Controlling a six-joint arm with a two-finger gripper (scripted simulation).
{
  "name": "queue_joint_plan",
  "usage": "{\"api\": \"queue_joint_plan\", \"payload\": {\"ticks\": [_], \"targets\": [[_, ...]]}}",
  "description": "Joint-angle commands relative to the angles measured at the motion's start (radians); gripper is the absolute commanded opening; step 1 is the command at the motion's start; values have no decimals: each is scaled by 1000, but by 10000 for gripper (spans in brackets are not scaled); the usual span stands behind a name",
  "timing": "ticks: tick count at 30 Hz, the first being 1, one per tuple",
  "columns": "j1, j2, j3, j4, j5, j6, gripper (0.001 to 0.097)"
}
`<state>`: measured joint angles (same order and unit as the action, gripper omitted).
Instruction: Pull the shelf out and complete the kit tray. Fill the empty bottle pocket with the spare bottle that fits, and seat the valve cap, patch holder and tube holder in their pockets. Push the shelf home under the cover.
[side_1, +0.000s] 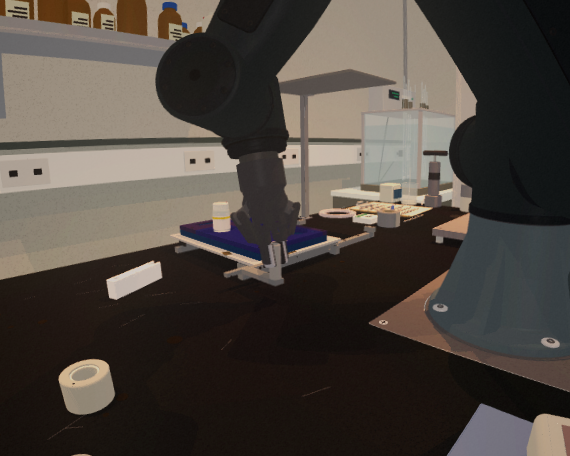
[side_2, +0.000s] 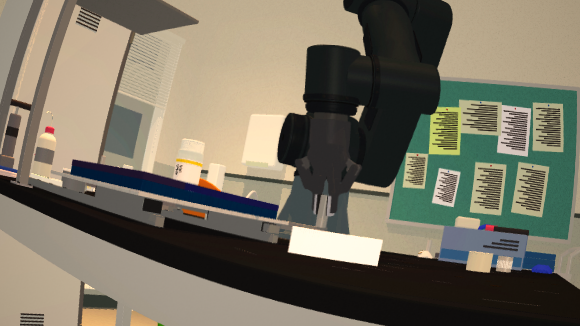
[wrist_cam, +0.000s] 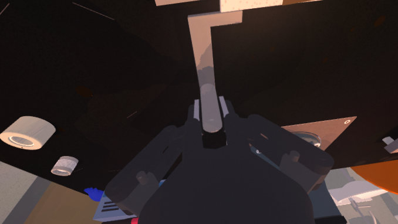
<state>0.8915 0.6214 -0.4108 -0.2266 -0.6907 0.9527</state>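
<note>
The shelf's grey handle bar (side_1: 276, 256) (wrist_cam: 209, 111) sticks out from the front of the shelf (side_1: 260, 245), which carries a dark blue kit tray (side_1: 250, 235) (side_2: 170, 187). A white bottle with a yellow band (side_1: 221, 216) (side_2: 190, 160) stands upright at the tray's far-left corner. A white rectangular block (side_1: 134, 280) (side_2: 335, 246) lies on the dark bench to the left of the shelf, and a cream hollow cylinder (side_1: 86, 386) (wrist_cam: 27, 133) sits nearer the front, with a small ribbed cap (wrist_cam: 64, 165) close by. My gripper (side_1: 276, 254) (side_2: 324, 206) (wrist_cam: 209, 113) is closed on the handle bar.
The arm's base plate (side_1: 480, 325) takes up the bench to the right. A tall stand with a flat grey cover (side_1: 332, 82) rises behind the shelf. Farther right are a tape ring (side_1: 337, 213), small boxes and a glass enclosure (side_1: 407, 150). Open dark bench lies in front.
</note>
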Motion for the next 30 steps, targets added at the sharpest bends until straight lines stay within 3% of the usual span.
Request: {"api": "queue_joint_plan", "payload": {"ticks": [1, 13, 25, 30], "targets": [[0, 0, 0, 0, 0, 0, 80], [0, 0, 0, 0, 0, 0, 85], [0, 0, 0, 0, 0, 0, 325], [0, 0, 0, 0, 0, 0, 331]]}}
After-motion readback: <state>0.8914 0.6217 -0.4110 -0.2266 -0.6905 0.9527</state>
